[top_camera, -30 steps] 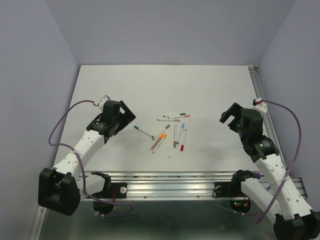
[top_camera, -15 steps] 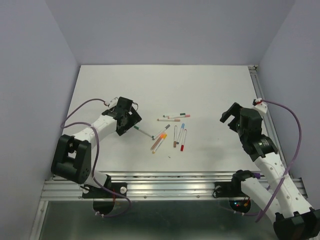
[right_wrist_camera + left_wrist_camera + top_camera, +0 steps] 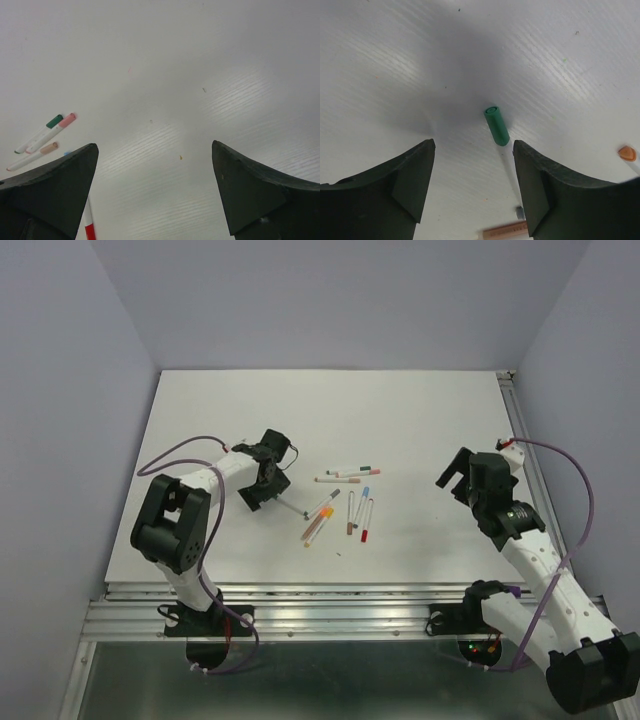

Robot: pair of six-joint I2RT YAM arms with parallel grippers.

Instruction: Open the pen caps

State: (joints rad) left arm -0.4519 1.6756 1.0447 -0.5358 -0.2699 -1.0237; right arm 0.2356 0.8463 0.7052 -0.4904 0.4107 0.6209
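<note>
Pens (image 3: 351, 512) lie on desk (image 3: 420, 420) as left claw (image 3: 473, 147), spread, straddles green cap (image 3: 496, 125); right claw (image 3: 155, 147), spread too, hangs right. Pinch should centre on cap, not barrel (image 3: 510, 172).

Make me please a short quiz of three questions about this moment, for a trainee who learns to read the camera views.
1. True or false: the right fingers hold a pen.
2. Which colour has the cap that lies between the left fingers? A) red B) green C) orange
3. Fill in one word: this cap is still ___ its pen barrel.

Key: 1. False; they stand open over the bare surface. 2. B; both fingers are apart from it. 3. on.
</note>
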